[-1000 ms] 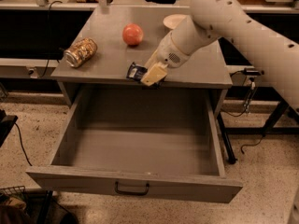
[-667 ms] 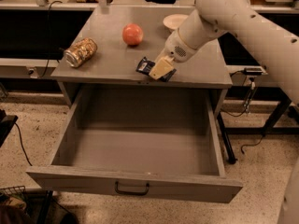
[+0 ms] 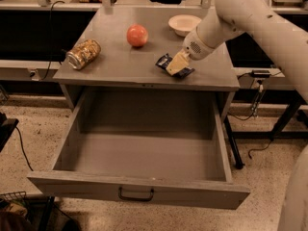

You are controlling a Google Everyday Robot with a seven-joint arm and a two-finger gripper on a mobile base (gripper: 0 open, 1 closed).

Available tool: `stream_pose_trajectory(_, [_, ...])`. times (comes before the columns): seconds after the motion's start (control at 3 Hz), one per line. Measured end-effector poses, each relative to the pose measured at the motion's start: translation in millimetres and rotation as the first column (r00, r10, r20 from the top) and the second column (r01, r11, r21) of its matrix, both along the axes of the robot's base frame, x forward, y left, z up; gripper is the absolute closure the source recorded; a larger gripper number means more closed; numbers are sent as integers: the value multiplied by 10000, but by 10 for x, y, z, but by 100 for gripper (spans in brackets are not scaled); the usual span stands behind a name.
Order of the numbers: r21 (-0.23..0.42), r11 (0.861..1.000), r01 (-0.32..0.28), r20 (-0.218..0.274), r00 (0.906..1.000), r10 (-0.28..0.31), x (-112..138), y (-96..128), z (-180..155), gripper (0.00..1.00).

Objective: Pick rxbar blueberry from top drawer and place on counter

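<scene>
The rxbar blueberry (image 3: pixel 164 61), a dark navy wrapper, lies low on the grey counter (image 3: pixel 115 66) near its front right. My gripper (image 3: pixel 176 64) comes down from the upper right and is opening at the bar's middle, so the bar's ends show on both sides of it. The bar looks to be touching the counter or just above it. The top drawer (image 3: pixel 139 189) stands pulled fully open below, its grey inside bare, with a dark pull handle (image 3: pixel 136 195) on the front panel.
On the counter are a gold patterned can (image 3: pixel 83 54) on its side at the left, a red apple (image 3: pixel 137 35) at the middle back and a pale bowl (image 3: pixel 184 24) at the back right. Cables and a dark frame (image 3: pixel 260 88) are at the right.
My gripper has carried the bar from the counter's front edge further back and to the right. The drawer, can, apple and bowl have not moved.
</scene>
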State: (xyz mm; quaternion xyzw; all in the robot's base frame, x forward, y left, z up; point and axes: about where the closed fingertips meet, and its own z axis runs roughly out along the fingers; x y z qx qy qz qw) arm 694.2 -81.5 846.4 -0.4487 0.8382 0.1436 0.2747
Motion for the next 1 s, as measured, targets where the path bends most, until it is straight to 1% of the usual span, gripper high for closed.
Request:
stream_pose_trajectory(0.33, [202, 9976, 663, 38, 9978, -664, 142, -113, 5, 64])
stream_pose_trajectory(0.67, [242, 9933, 1126, 26, 9936, -1126, 232, -179, 26, 41])
stream_pose_trajectory(1.0, [285, 9901, 1375, 62, 9904, -1378, 291, -229, 72, 10])
